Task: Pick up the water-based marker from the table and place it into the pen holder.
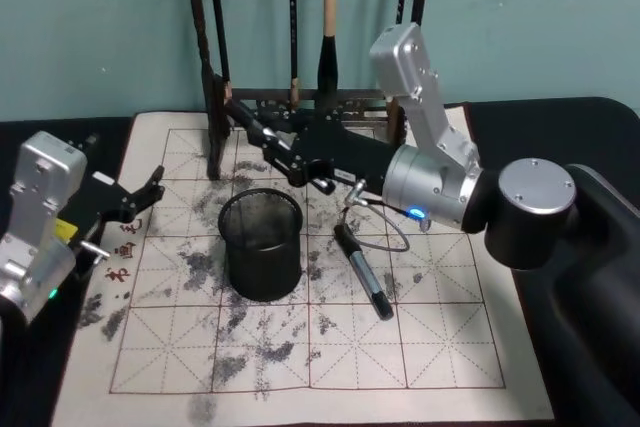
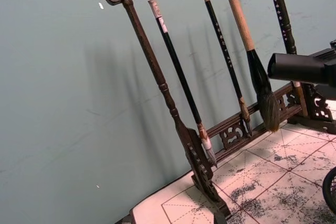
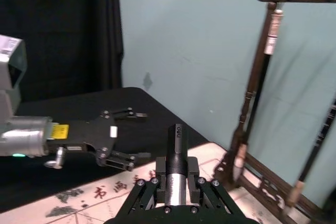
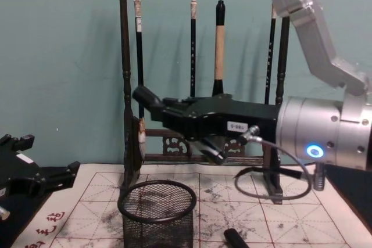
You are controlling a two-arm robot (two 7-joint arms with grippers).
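- The right gripper (image 3: 177, 184) is reaching across the upper centre of the head view. Its jaws are clamping the water-based marker (image 3: 176, 153) around the silver barrel, just below the black cap.
- The marker is lying at a clear slant in the pincer. In the chest view its dark end is poking toward the upper left, above and behind the rim of the pen holder (image 4: 157, 216), not yet inside it.
- Another dark pen (image 1: 362, 272) is lying on the ink-stained mat (image 1: 420, 347), just to the lower right of the holder.
- The left gripper (image 1: 148, 197) is sitting at the left edge of the head view, fingers spread wide and holding nothing.
- The marker is looking light, stiff and smooth-sided, so a loose pinch is probably risking a slip. A mid-barrel hold seems to be suiting it, and it is likely needing tipping upright before release.
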